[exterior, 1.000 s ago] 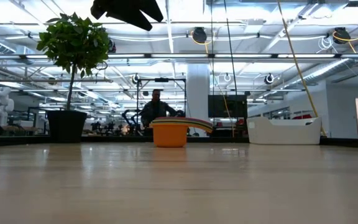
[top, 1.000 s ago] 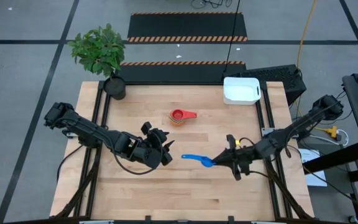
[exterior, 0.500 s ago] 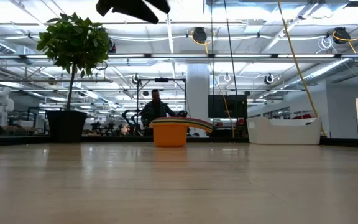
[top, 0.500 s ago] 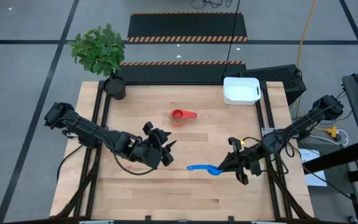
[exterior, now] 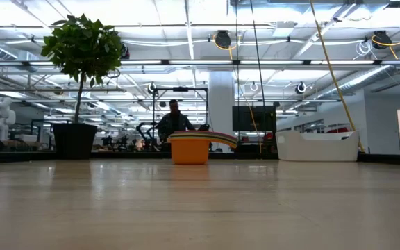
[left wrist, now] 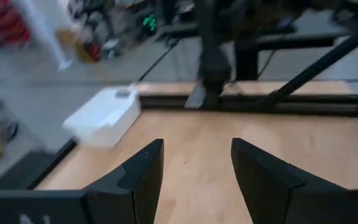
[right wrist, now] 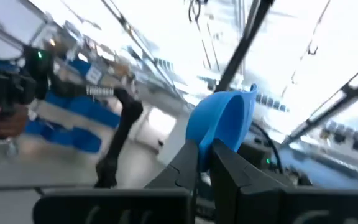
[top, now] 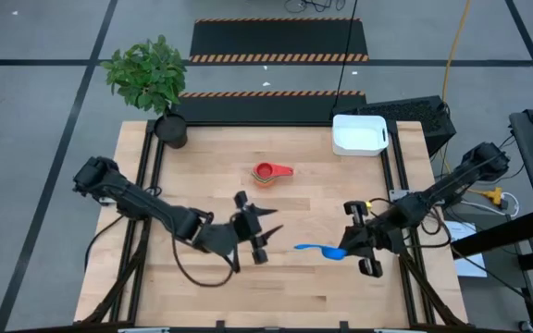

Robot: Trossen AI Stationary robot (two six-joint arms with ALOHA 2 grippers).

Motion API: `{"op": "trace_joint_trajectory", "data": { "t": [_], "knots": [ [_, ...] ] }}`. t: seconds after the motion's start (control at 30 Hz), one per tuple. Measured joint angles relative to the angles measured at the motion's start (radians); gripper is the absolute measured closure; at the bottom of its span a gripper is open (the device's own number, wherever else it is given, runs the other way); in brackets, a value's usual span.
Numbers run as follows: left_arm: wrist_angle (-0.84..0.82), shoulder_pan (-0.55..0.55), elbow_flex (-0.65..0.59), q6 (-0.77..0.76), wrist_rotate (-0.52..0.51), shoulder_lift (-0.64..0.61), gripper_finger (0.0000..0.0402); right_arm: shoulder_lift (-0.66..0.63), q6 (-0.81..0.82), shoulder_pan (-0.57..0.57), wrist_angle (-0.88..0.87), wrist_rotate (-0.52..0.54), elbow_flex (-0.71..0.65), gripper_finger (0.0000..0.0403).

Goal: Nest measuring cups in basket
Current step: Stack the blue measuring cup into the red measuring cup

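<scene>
Blue cup (top: 320, 250) is pinched in my right gripper (top: 348, 248), at four o'clock of the red-topped stack (top: 266, 173). My left gripper (top: 262, 235) hangs spread, empty. Basket (top: 359, 135) holds nothing; nesting is unfinished.

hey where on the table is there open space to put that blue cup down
The right gripper holds the blue cup above bare wood. Free patches: the near strip of the table in front of both arms, and the far stretch between the plant pot and the nested cup stack. It is open too around the left gripper, and the basket fills the far right corner.
</scene>
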Motion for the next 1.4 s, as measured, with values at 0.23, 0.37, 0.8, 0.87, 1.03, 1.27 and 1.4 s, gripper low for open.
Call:
{"op": "trace_joint_trajectory", "data": {
  "t": [0.23, 0.37, 0.8, 0.87, 1.03, 1.27, 1.4],
  "knots": [
    [0.269, -0.015, 0.000, 0.197, 0.048, 0.058, 0.0211, 0.172, -0.010, 0.000, 0.284, -0.049, 0.000, 0.0392],
    [0.351, -0.019, 0.000, 0.215, 0.048, 0.069, 0.0211, 0.256, -0.012, -0.008, 0.398, -0.050, 0.001, 0.0392],
    [0.546, -0.062, 0.000, 0.307, 0.252, 0.078, 0.0211, 0.311, -0.010, -0.021, 0.398, -0.050, 0.040, 0.0392],
    [0.578, -0.069, 0.000, 0.318, 0.277, 0.078, 0.0211, 0.311, -0.010, -0.021, 0.398, -0.050, 0.040, 0.0392],
    [0.629, -0.071, 0.000, 0.329, 0.312, 0.077, 0.0211, 0.310, -0.010, -0.021, 0.399, -0.050, 0.040, 0.0392],
    [0.807, -0.069, 0.000, 0.362, 0.318, 0.138, 0.0211, 0.310, -0.012, -0.021, 0.398, -0.050, 0.040, 0.0392],
    [0.951, -0.058, 0.004, 0.408, 0.330, 0.216, 0.0211, 0.310, -0.011, -0.026, 0.397, -0.050, 0.040, 0.0392]
  ]
}}
